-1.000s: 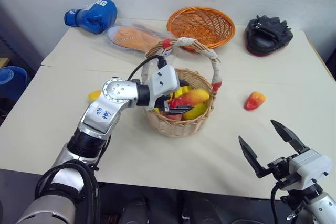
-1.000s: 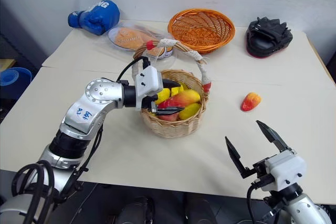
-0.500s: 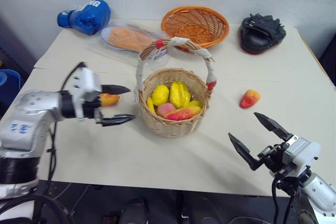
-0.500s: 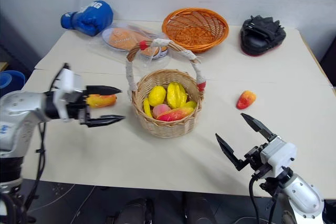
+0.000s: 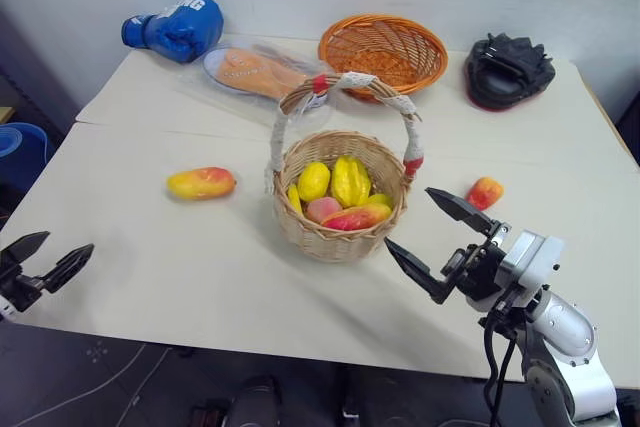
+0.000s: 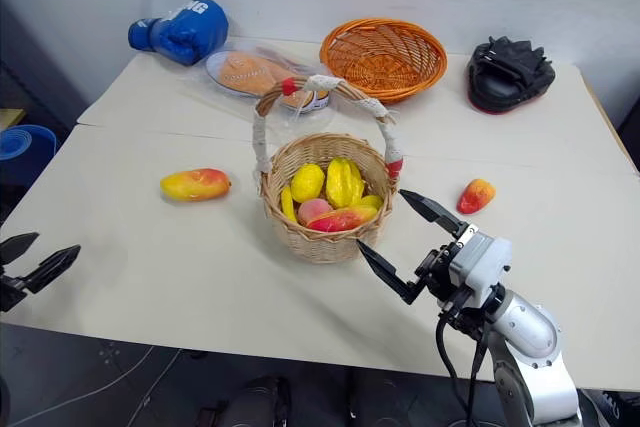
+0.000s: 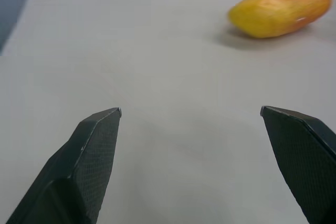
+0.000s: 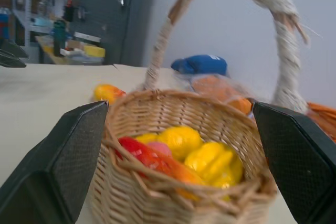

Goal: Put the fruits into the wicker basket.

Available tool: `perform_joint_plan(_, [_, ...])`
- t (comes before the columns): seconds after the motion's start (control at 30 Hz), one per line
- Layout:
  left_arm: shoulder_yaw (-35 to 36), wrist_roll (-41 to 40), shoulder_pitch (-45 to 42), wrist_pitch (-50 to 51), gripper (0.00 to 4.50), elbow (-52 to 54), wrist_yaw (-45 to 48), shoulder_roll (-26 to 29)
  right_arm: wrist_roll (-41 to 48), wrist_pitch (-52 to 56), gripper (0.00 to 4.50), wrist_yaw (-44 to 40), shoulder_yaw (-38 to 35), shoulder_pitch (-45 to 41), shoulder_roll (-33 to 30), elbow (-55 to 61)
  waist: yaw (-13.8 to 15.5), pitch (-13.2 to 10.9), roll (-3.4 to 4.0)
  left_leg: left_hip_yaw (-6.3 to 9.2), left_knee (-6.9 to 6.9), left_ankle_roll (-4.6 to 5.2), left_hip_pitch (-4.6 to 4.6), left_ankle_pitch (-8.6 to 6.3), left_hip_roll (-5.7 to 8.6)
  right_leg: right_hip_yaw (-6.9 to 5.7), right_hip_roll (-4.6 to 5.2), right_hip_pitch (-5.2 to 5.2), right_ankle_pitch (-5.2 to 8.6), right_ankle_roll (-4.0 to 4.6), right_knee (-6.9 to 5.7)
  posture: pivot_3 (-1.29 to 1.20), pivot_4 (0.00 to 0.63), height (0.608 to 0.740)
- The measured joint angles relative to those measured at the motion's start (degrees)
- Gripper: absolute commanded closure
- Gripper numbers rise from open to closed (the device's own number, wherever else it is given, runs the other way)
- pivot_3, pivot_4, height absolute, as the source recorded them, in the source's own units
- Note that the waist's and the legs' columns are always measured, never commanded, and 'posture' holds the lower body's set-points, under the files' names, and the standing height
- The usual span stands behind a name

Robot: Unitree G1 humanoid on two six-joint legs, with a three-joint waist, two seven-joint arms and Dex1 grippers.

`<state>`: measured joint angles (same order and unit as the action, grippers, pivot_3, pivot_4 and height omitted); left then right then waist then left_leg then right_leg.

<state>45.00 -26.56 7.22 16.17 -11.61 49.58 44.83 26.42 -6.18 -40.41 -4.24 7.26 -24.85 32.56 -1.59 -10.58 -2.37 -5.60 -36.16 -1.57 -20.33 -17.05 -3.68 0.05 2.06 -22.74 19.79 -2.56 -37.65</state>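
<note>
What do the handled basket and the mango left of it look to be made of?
The wicker basket: woven light-tan cane, matte, with visible weave; its handle is wrapped in white cloth with red tape at the ends. The mango: probably hard plastic, since its yellow-to-red skin is smooth and glossy with highlights.

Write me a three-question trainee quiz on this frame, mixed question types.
1. How many fruits lie on the table outside the wicker basket?
2. True or false: the left hand holds the elongated mango.
3. The small mango lies on which side of the basket: A) the robot's left, B) the robot's right?

Key: 1. Two. 2. False; it is open and empty, as is the right hand. 3. B.
</note>
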Motion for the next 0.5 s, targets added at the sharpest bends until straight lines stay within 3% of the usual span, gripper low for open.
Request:
perform_joint_plan(0.17, [-6.7, 0.7, -5.9, -0.6, 0.03, 0.7, -0.2, 1.2, -0.8, 0.0, 0.00, 0.7, -0.1, 0.0, 0.0, 0.6, 0.1, 0.0, -0.02, 0.00, 0.08, 0.01, -0.11, 0.12, -0.03, -0.55, 0.35, 0.09, 0.07, 0.13, 0.00, 0.00, 0.150, 0.740])
perform_joint_plan(0.33, [-23.6, 6.4, -25.5, -4.2, 0.03, -2.8, 5.6, 5.3, -0.9, 0.9, 0.00, 1.9, -0.3, 0.2, 0.0, 2.1, 0.1, 0.0, -0.03, -0.02, 0.08, 0.02, -0.20, 0.23, -0.03, -0.75, 0.41, 0.16, 0.07, 0.12, 0.02, 0.00, 0.150, 0.740])
perform_joint_plan(0.5, [-40.7, 19.5, -43.8, -17.1, 0.03, -22.1, 11.5, 5.1, -2.1, 1.6, 0.00, 3.3, -0.4, 0.3, 0.0, 2.5, -0.9, 0.0, 0.05, -0.47, 0.06, 0.03, -0.24, 0.22, -0.16, -0.65, 0.15, -0.10, 0.06, 0.07, -0.08, 0.00, 0.150, 0.740])
